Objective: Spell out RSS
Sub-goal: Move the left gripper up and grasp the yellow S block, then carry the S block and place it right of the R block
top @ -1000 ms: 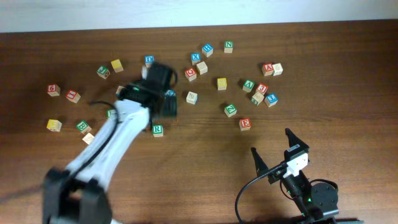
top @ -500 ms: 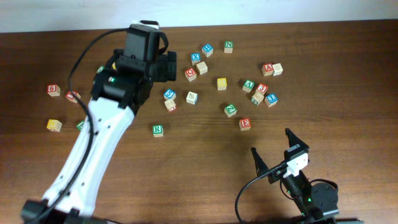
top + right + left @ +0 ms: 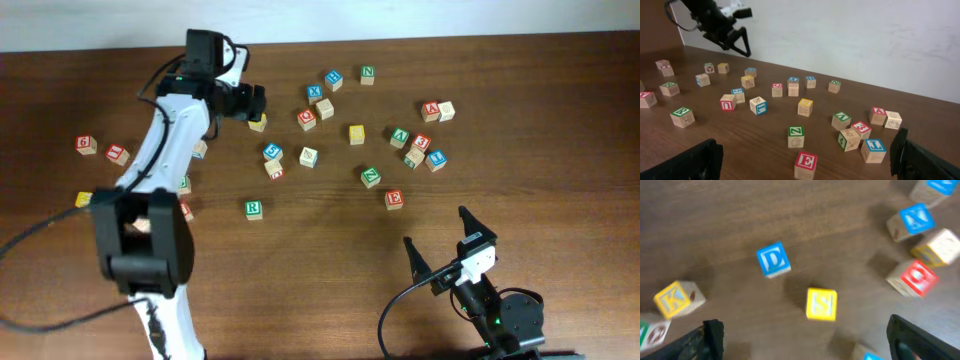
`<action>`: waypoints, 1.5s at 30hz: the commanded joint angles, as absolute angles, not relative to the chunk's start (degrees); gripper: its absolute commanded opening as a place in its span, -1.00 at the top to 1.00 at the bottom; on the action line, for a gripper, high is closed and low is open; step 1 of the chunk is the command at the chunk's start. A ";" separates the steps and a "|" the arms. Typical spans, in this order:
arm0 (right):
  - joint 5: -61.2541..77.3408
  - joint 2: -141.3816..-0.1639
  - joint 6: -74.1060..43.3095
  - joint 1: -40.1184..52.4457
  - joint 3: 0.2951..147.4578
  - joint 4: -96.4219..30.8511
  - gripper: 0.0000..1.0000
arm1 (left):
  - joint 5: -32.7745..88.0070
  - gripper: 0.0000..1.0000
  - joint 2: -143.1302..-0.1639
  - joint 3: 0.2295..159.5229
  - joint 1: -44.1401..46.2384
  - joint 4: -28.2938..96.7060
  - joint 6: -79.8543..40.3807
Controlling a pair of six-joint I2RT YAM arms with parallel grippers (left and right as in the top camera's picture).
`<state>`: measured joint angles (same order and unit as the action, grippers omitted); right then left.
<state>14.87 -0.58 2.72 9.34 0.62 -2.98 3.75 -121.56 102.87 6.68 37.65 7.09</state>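
Note:
The green R cube [image 3: 253, 208] lies alone at mid-table; it also shows at the left of the right wrist view [image 3: 681, 116]. A yellow S cube [image 3: 821, 303] lies just ahead of my open left gripper [image 3: 802, 337], between its fingers' line and a blue D cube [image 3: 773, 259]. From overhead that S cube [image 3: 258, 122] sits right below the left gripper [image 3: 248, 102] at the back. Another yellow cube [image 3: 356, 133] lies further right; its letter is unreadable. My right gripper [image 3: 436, 228] is open and empty at the front right.
A yellow K cube [image 3: 675, 299] and a red Q cube [image 3: 917, 277] flank the S cube. Several other cubes lie scattered across the back and right, among them a green Z [image 3: 795, 136] and a red E [image 3: 805, 165].
My left arm has swung from mid-table near the R cube up to the back of the table, and its gripper now hangs over the yellow S cube. The right arm has not moved.

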 commanded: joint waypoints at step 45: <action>14.79 -0.19 2.11 8.88 0.32 -3.27 -0.96 | -1.98 0.53 -135.44 105.38 10.72 32.62 6.70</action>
